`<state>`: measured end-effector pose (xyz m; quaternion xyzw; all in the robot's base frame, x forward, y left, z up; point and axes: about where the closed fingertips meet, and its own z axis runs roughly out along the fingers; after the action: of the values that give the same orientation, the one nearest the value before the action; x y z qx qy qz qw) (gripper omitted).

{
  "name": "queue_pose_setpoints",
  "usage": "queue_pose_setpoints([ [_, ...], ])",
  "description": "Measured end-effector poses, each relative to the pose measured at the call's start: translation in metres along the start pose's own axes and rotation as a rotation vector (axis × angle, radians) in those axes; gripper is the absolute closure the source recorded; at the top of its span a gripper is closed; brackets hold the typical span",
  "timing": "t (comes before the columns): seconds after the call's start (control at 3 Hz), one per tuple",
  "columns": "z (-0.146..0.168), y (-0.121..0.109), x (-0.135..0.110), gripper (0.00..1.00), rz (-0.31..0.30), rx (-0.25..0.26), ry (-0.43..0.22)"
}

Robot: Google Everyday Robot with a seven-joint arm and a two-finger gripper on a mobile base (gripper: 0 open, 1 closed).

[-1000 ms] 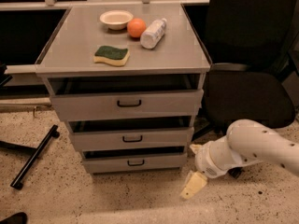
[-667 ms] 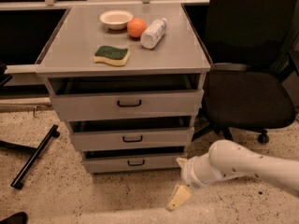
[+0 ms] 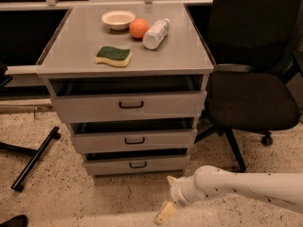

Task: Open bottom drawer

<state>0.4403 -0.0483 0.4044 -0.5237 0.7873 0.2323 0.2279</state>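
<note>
The gripper (image 3: 167, 197) is hovering spread wide and empty over open floor (image 3: 94, 200), near the bottom drawer's (image 3: 106, 166) lower right edge, touching nothing.

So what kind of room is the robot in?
Probably an office or lab: a black swivel chair beside a grey metal drawer cabinet on a speckled hard floor. The robot's pincer hangs low above the floor, in front and right of the bottom drawer.
</note>
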Motion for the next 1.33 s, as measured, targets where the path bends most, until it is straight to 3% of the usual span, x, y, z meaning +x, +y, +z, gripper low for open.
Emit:
queue_pose_setpoints([
  [0.33,0.004,0.000,0.001,0.00,0.003,-0.004,-0.006],
  [0.67,0.032,-0.017,0.000,0.00,-0.011,-0.003,-0.053],
  [1.0,0.073,-0.073,0.005,0.00,-0.046,0.081,-0.153],
  [1.33,0.119,-0.114,0.015,0.00,-0.058,0.136,-0.234],
])
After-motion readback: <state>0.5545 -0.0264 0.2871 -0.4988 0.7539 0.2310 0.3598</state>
